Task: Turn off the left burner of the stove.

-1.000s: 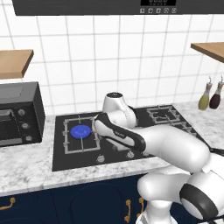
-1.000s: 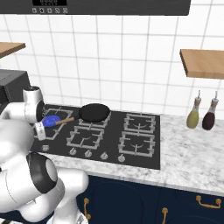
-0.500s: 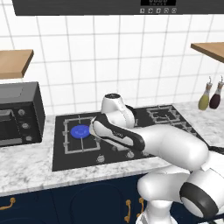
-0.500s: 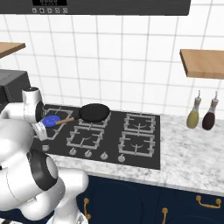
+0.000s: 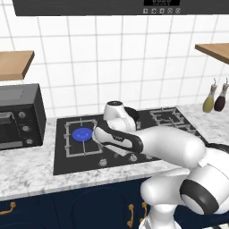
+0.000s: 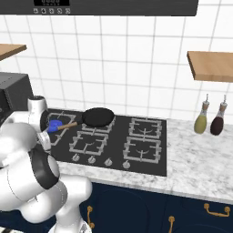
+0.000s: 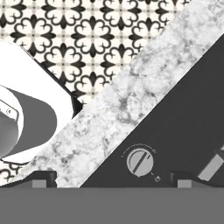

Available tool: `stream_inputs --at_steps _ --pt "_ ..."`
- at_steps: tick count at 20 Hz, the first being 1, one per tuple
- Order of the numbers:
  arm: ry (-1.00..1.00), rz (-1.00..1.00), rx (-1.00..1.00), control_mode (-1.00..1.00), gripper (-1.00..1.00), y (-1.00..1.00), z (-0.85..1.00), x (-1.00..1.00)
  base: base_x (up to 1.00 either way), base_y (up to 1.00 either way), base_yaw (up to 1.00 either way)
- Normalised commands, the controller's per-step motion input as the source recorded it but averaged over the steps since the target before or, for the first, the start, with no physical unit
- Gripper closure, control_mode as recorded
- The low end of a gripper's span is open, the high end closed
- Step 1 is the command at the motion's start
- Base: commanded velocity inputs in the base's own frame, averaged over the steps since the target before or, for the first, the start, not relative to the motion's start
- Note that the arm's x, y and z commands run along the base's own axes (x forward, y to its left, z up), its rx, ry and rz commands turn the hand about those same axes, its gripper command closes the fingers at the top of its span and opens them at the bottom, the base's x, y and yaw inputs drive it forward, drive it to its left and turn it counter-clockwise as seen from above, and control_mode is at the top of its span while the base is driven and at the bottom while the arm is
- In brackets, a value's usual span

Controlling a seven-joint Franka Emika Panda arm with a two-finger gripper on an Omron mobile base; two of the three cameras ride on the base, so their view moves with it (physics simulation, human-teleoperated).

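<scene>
The stove is a black glass cooktop set in the marble counter. Its left burner carries a flat blue flame disc, which the right base view shows at the far left as the flame. My arm bends low over the stove's front, with the hand just right of the flame. In the hand view my gripper is open, fingertips far apart. A silver knob on the stove's glass lies between them, a little right of the middle and still apart from both.
A black frying pan with a wooden handle sits on the rear grate beside the flame. A black microwave stands left of the stove. Two bottles stand at the right. The row of knobs runs along the stove's front.
The hand has sunk slightly and drifted a little left over the stove's front edge. The flame is unchanged.
</scene>
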Motion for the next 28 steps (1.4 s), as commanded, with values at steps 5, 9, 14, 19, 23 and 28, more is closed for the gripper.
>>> stream_inputs --at_steps 5,9,14,19,23,28 --pt "0.10 0.00 0.00 -1.00 -1.00 0.19 -0.17 0.11 0.00 0.00 0.00" --pt "0.06 0.00 0.00 -1.00 -1.00 0.20 -0.18 0.06 0.00 0.00 0.00" --pt "0.02 0.00 0.00 -1.00 -1.00 0.03 -0.11 0.05 0.00 0.00 0.00" --pt "0.00 0.00 0.00 -1.00 -1.00 0.00 -0.13 0.00 0.00 0.00 0.00" --pt "0.00 0.00 0.00 -1.00 -1.00 0.00 -0.14 0.00 0.00 0.00 0.00" --pt "0.00 0.00 0.00 -1.00 -1.00 0.00 -0.13 0.03 0.00 0.00 0.00"
